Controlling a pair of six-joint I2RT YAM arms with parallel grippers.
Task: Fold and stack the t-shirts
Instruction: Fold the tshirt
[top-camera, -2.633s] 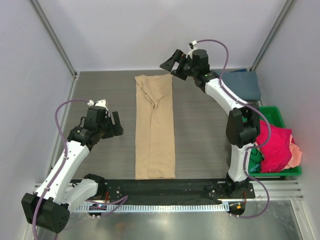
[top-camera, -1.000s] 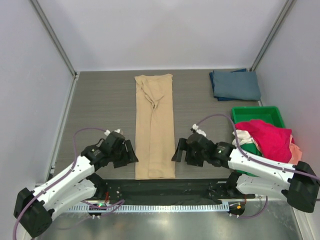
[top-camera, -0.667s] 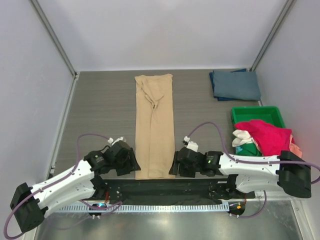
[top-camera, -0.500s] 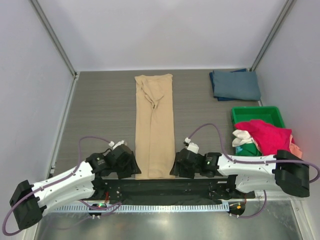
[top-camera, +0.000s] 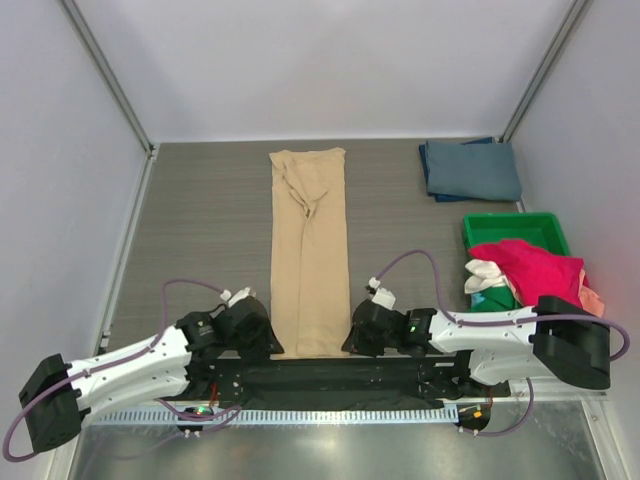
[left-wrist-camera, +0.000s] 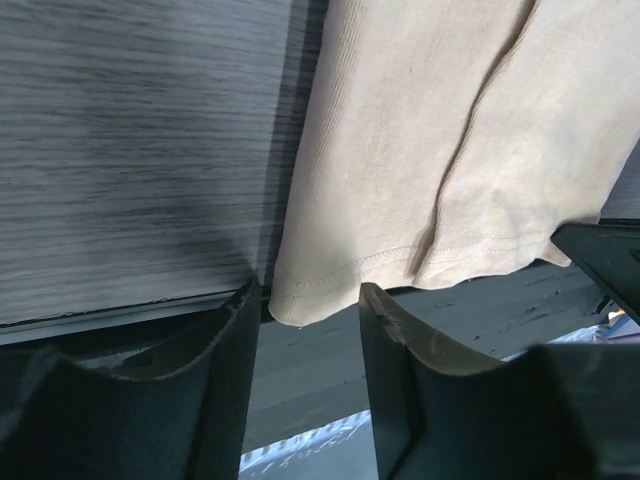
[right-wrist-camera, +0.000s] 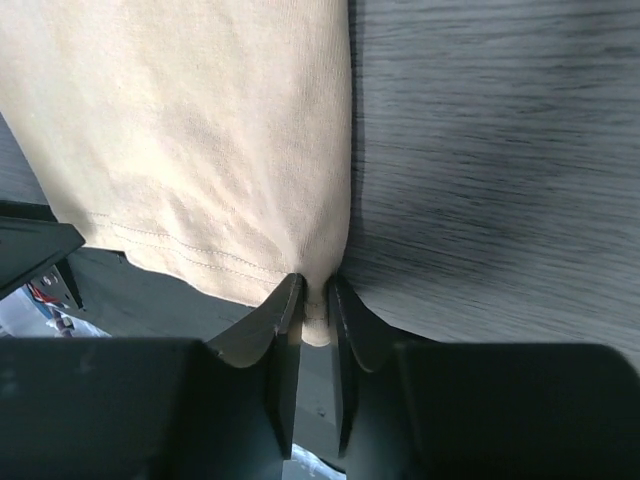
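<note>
A tan t-shirt (top-camera: 310, 250), folded into a long narrow strip, lies down the middle of the table, its hem at the near edge. My left gripper (top-camera: 262, 345) sits at the hem's near left corner (left-wrist-camera: 300, 300); its jaws stand open with that corner between them, not pinched. My right gripper (top-camera: 352, 342) is at the near right corner, and its fingers (right-wrist-camera: 285, 310) are shut on that corner of the tan shirt (right-wrist-camera: 200, 130). A slate blue-grey t-shirt (top-camera: 472, 170) lies folded at the back right.
A green bin (top-camera: 545, 232) at the right edge holds a heap of magenta (top-camera: 535, 275), green, white and peach shirts. A black strip (top-camera: 310, 375) runs along the table's near edge under both grippers. Grey walls close in the back and sides.
Both arms came down to the near hem of the tan shirt. The right jaws closed on the right corner; the left jaws narrowed around the left corner.
</note>
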